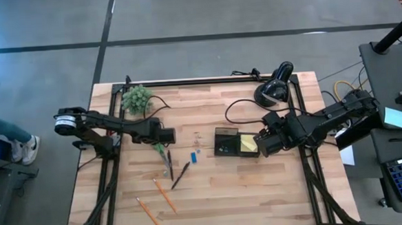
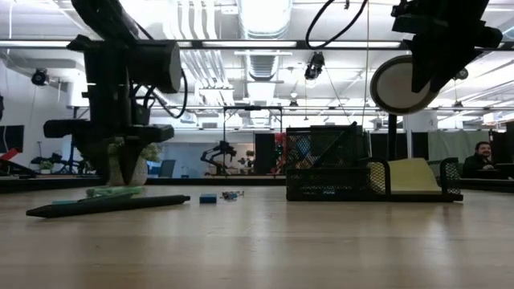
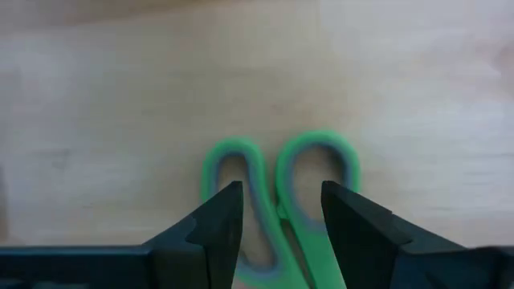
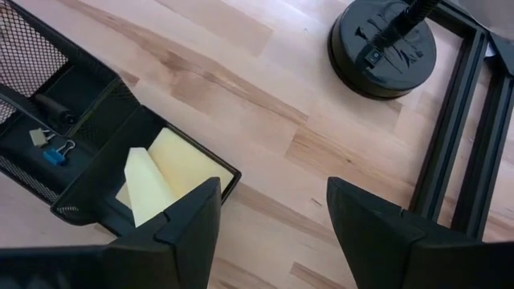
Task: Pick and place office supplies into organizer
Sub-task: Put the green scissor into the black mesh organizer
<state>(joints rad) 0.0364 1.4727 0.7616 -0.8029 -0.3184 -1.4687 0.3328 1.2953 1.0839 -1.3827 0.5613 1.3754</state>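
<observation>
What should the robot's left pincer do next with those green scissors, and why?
Probably close a bit more and pinch them. The left pincer hangs right over the green scissors, its open fingers on either side of the spot where the two handle loops meet, and the scissors lie flat on the table. The right pincer waits open by the organizer.

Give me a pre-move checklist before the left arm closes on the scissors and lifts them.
1. Left gripper over the scissors, a finger either side of the green handles: ok.
2. Fingers shut on the handles: not ok, gaps remain.
3. Scissors lying flat on the table: ok.
4. Dark pen clear of the scissors: cannot tell, it lies very near.
5. Organizer upright, yellow sticky-note pad already inside: ok.
6. Right gripper open beside the organizer, possibly blocking the approach: cannot tell.
</observation>
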